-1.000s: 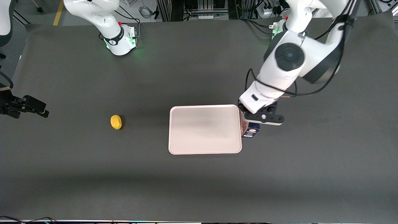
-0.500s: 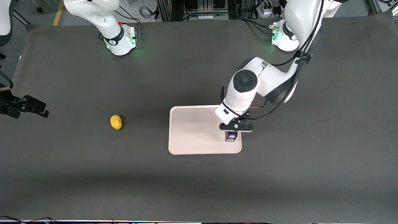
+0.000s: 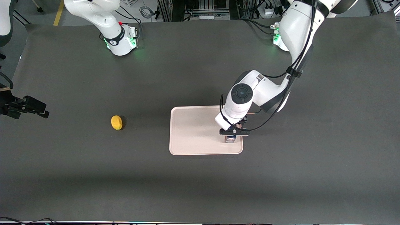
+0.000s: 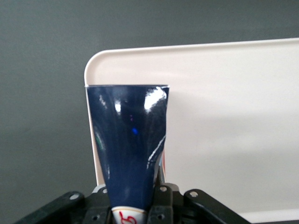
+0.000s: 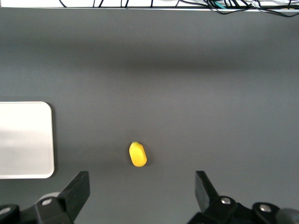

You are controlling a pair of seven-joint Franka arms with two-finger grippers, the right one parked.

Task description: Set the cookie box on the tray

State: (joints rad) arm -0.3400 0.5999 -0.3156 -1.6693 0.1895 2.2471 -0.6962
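Since a second ago the claw [image 3: 230, 136] has carried the cookie box [image 3: 230, 139] from beside the tray [image 3: 193, 137] to over its corner nearest the working arm, and sits lower, clamped on the box; whether the box touches the tray is unclear. Dark grey table [image 3: 93, 175], cables and racks at its edge. Yellow object [image 3: 116, 122] lies toward the parked arm's end. Arm hides most of the box
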